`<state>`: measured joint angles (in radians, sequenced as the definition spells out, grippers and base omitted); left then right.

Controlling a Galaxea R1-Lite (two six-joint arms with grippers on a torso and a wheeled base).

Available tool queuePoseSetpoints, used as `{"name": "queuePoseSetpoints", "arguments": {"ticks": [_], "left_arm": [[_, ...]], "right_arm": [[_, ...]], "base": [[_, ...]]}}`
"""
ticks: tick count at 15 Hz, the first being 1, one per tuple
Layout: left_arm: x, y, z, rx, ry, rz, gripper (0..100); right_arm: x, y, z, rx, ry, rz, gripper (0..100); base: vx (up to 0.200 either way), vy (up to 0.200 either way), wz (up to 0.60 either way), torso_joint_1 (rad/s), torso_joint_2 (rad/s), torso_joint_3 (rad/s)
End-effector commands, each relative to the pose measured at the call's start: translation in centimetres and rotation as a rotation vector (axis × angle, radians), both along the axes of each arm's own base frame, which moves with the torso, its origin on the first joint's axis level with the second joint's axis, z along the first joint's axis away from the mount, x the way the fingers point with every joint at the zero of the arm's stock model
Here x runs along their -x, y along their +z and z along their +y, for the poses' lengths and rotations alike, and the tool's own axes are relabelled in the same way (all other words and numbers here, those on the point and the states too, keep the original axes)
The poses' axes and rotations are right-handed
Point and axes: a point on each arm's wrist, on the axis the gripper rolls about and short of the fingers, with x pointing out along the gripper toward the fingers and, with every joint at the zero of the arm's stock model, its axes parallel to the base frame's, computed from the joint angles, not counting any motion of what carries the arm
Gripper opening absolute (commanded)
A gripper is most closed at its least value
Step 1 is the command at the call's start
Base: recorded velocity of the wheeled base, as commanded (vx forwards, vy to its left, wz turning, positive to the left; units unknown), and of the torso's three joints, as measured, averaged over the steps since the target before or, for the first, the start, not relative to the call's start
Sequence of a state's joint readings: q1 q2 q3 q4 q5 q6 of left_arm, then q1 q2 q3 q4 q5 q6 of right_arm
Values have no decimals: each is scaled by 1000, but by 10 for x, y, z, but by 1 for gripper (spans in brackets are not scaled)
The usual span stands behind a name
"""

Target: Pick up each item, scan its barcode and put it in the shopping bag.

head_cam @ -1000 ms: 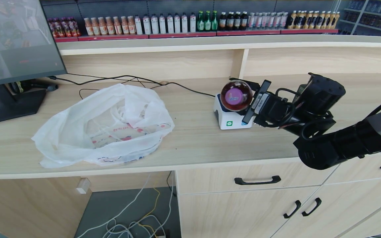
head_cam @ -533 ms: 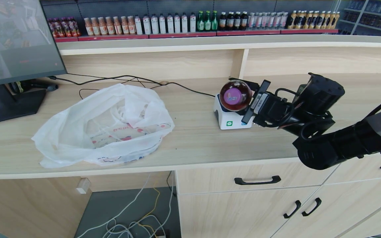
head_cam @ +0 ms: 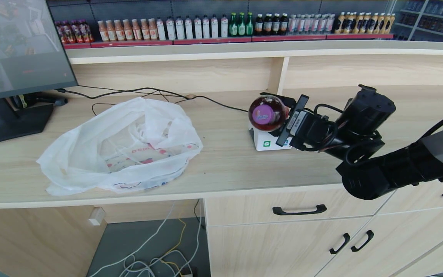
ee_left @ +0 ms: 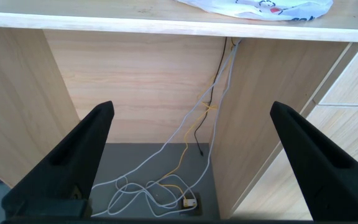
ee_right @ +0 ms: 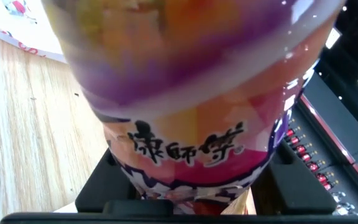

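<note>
- Shifts a little toward the shopping bag (head_cam: 129, 146) against a second ago, right gripper (head_cam: 283, 115) and bottle (head_cam: 265, 113) together, and sits off-centre over the white scanner (head_cam: 262, 141).
- Clamps the bottle in the right gripper, on its side, one round end facing the head camera, just above the scanner on the table (head_cam: 225, 165).
- Holds the left gripper (ee_left: 191, 118) spread wide and empty, low in front of the table's edge, above loose cables (ee_left: 160, 186) on the floor.
- Looks like the scan step at or near its end; cannot tell whether the barcode has registered.
- Leaves the carry across and the drop into the bag undone for this bottle.
- Lies open and slumped on the table, well apart from the bottle; seems to hold something with red print, though cannot tell for sure.
</note>
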<state>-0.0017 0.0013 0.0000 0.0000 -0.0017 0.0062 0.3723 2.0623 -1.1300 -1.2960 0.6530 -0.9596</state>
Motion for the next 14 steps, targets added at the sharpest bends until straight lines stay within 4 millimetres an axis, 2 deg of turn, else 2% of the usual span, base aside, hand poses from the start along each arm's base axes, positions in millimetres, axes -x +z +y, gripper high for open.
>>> {"name": "queuePoseSetpoints", "arguments": {"ticks": [1, 10, 14], "left_arm": [[0, 0, 0, 0, 0, 0, 100], [0, 0, 0, 0, 0, 0, 100], [0, 0, 0, 0, 0, 0, 100]], "right_arm": [[1, 0, 2, 1, 7, -1, 0], [3, 0, -1, -55, -30, -18, 0], [8, 8, -1, -185, -73, -18, 0]], "base": [[0, 0, 0, 0, 0, 0], [0, 0, 0, 0, 0, 0], [0, 0, 0, 0, 0, 0]]}}
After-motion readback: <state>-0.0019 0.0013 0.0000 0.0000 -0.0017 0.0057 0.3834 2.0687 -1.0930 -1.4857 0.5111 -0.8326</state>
